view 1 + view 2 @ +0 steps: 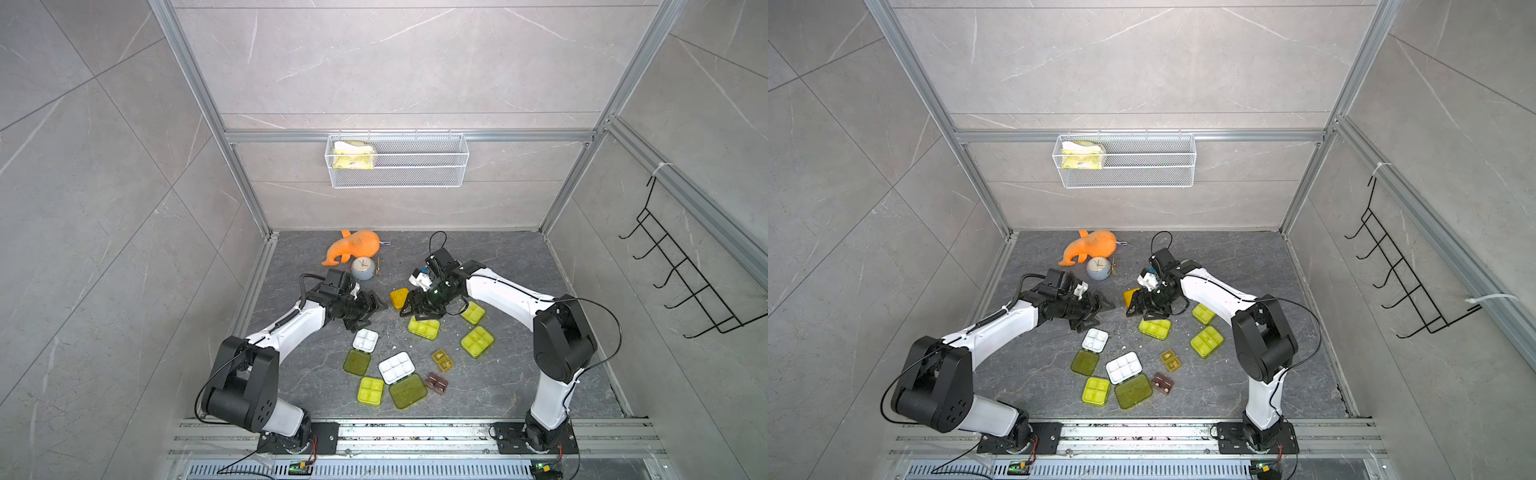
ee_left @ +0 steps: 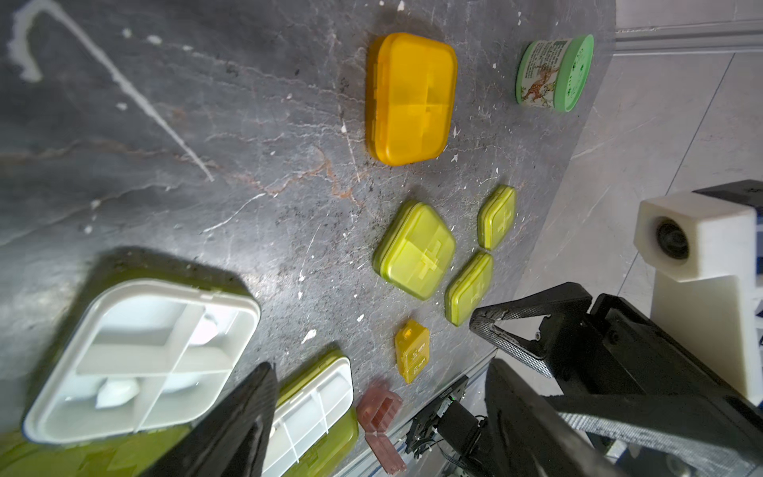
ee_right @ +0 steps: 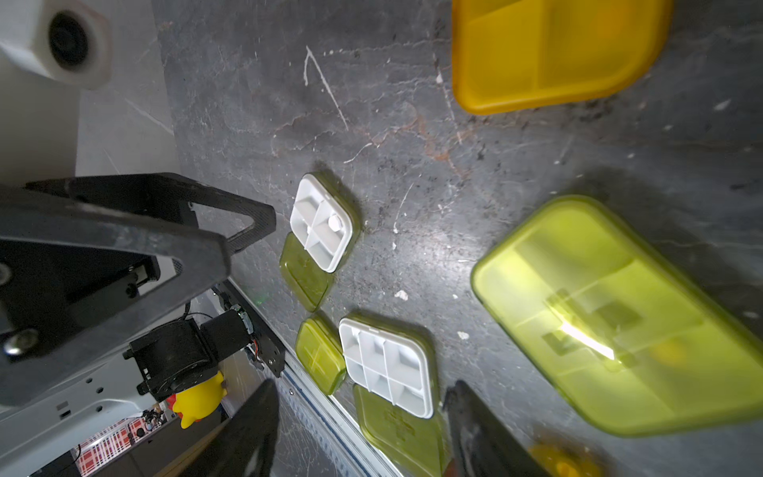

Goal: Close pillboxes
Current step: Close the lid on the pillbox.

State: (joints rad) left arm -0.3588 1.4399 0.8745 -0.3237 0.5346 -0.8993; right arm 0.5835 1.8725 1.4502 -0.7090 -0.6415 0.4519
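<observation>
**A:** Well, how do things stand on the table (image 1: 519,249)?

**B:** Both arms reach over its far half. The left gripper (image 1: 374,316) hangs left of centre, jaws wide apart and empty. The right gripper (image 1: 415,315) is spread and empty too, just right of it. Their tips are near each other.

**A:** Which boxes are left to shut?

**B:** The six-cell pillbox (image 1: 397,368) in the near middle and the four-cell pillbox (image 1: 365,340) just far-left of it. I think the small brownish box (image 1: 436,382) too, since it looks flipped open in the left wrist view. The orange pillbox (image 1: 399,298), the yellow-green ones to the right and the amber box (image 1: 441,360) look shut.

**A:** What could go wrong?

**B:** The grippers could clash if both go for the middle. A finger shoving a flat lid could skid the whole box across the smooth stone. It could also knock the closed four-cell box (image 1: 370,390) just beside the big lid (image 1: 408,390). Tipping the four-cell tray could spill its white tablets (image 3: 333,223).

**A:** And how do they lie?

**B:** The six-cell tray's long axis runs left to right, with its right end slightly farther. Its lid lies spread toward the near side. The four-cell one is squarish, with no real long axis, and its small lid (image 1: 356,362) lies open toward near-left.
</observation>
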